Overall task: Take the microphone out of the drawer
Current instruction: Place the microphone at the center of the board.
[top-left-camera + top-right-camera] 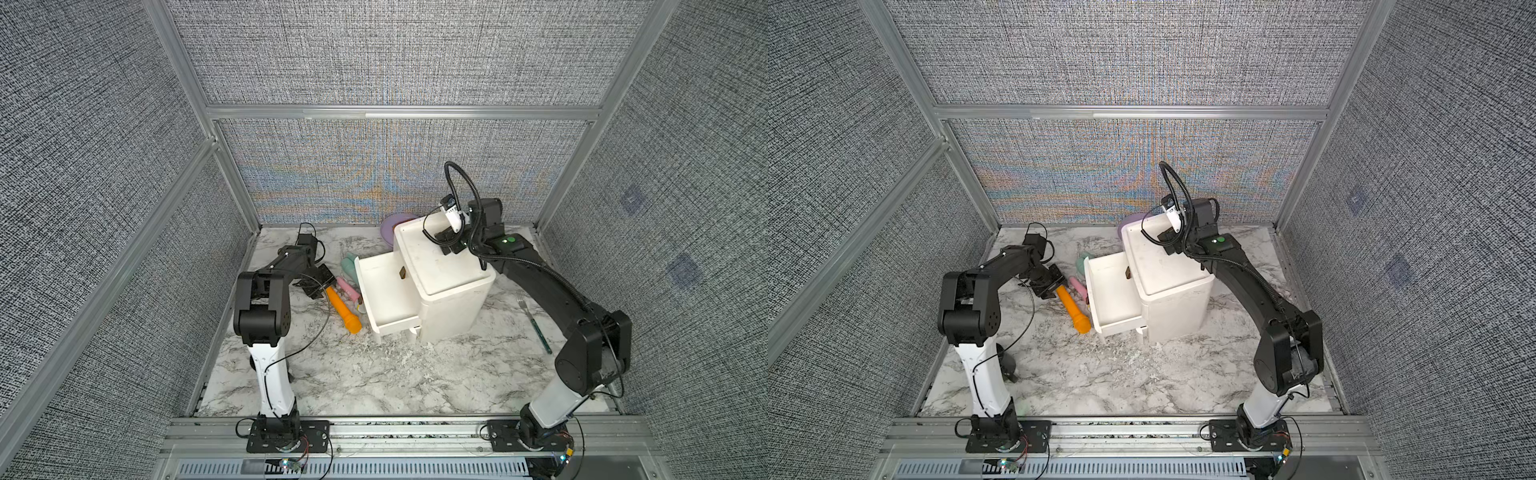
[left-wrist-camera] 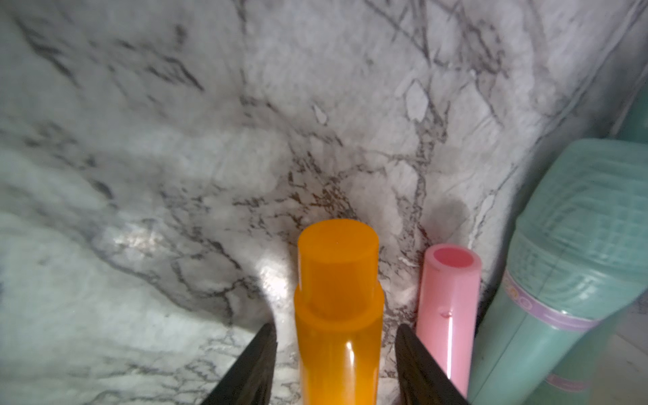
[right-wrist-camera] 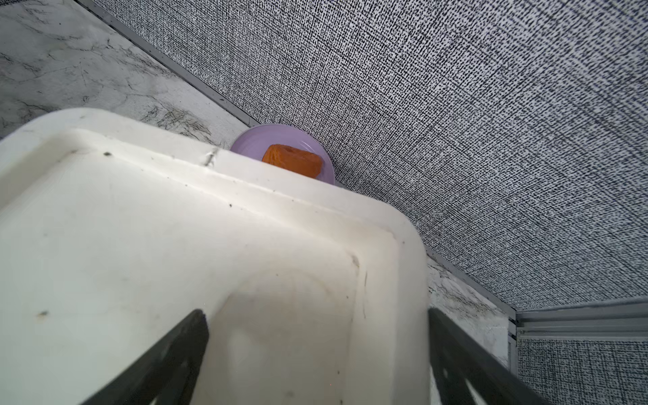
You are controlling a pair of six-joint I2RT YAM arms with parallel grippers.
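A: Orange microphone [image 1: 343, 309], placed how against the drawer [image 1: 386, 293]?
B: Outside it. Flat on the table [image 1: 353, 382], just beside the drawer's outer side wall, roughly parallel to it, head toward the drawer's front. Drawer pulled out, no microphone seen inside.
A: Left gripper [image 2: 336, 331]?
B: Open. Straddling the handle end with a gap on either side, gripping nothing.
A: Between microphone and drawer?
B: Pink microphone [image 2: 447, 315] first, then teal microphone [image 2: 561, 280], both close against the drawer's wall.
A: Right gripper [image 3: 315, 312]?
B: Spread wide, empty, low over the top of the cabinet [image 1: 451, 299] housing the drawer. Probably bracing it; cannot tell whether touching.
A: Farther out?
B: Purple plate [image 3: 252, 143] with an orange piece [image 3: 292, 161] behind the cabinet, well away from the drawer's front. Fork [image 1: 534, 320] beyond the cabinet, on the side opposite the drawer.
A: Step in hand?
B: Judged as letting go, with removal apparently done. Next: lift straight off the handle, no nudging it toward the pink one, then back away from the drawer
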